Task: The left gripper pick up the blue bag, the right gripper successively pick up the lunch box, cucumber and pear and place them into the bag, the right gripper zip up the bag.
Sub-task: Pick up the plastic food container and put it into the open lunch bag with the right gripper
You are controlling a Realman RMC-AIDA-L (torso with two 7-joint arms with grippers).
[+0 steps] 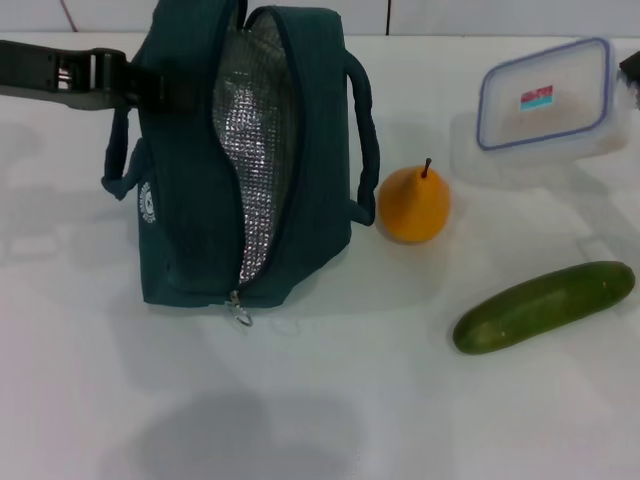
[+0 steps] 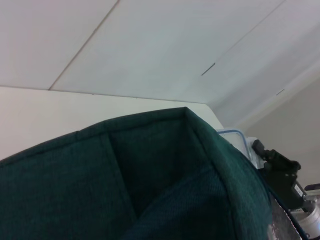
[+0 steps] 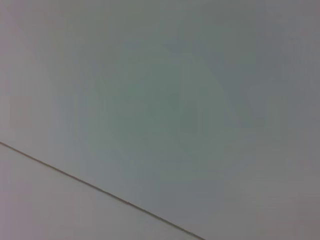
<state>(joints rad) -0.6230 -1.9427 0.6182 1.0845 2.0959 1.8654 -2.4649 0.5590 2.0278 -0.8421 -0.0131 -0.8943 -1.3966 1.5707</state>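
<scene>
The blue bag [image 1: 240, 160] stands unzipped near the desk's [image 1: 320, 400] far left, foil lining showing. The left gripper [image 1: 135, 80] reaches in level from the left edge, fingers pinching the bag's upper side. The cucumber [image 1: 545, 305] lies by the right edge, the lunch box [image 1: 545, 95] at the far right corner, the pear [image 1: 413, 205] just beside the bag. The right gripper [image 1: 632, 70] sits at the box's edge; its fingers are most likely closed on it.
</scene>
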